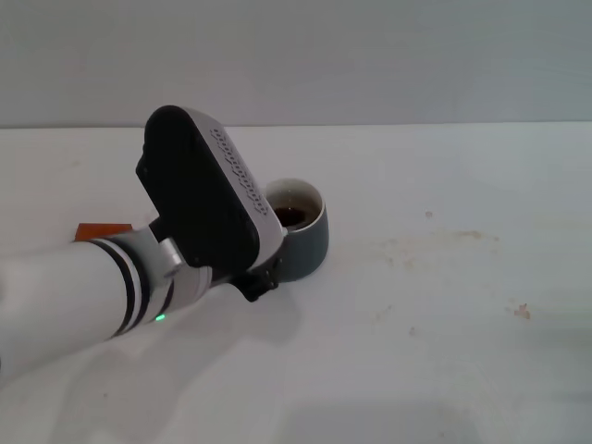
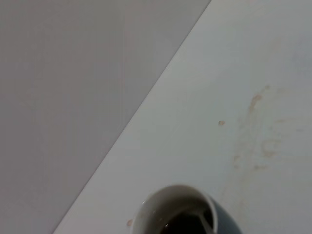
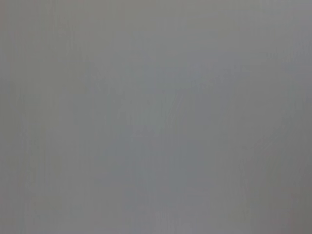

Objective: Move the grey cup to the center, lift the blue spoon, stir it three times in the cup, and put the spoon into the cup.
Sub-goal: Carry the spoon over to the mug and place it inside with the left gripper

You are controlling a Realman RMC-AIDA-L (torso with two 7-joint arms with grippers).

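Observation:
The grey cup (image 1: 305, 242) stands upright on the white table, a little left of the middle, with dark liquid in its white inside. My left gripper (image 1: 262, 276) is low against the cup's left side, and its black body hides that side. The left wrist view looks down on the cup's rim (image 2: 168, 192) from close by. A pale slim strip (image 2: 204, 220) leans inside the cup; I cannot tell whether it is the blue spoon. My right gripper is out of view.
An orange-brown block (image 1: 102, 229) peeks out behind my left forearm. Faint brown stains (image 1: 444, 242) mark the white table (image 1: 444, 351) to the right of the cup. The right wrist view shows only a plain grey surface.

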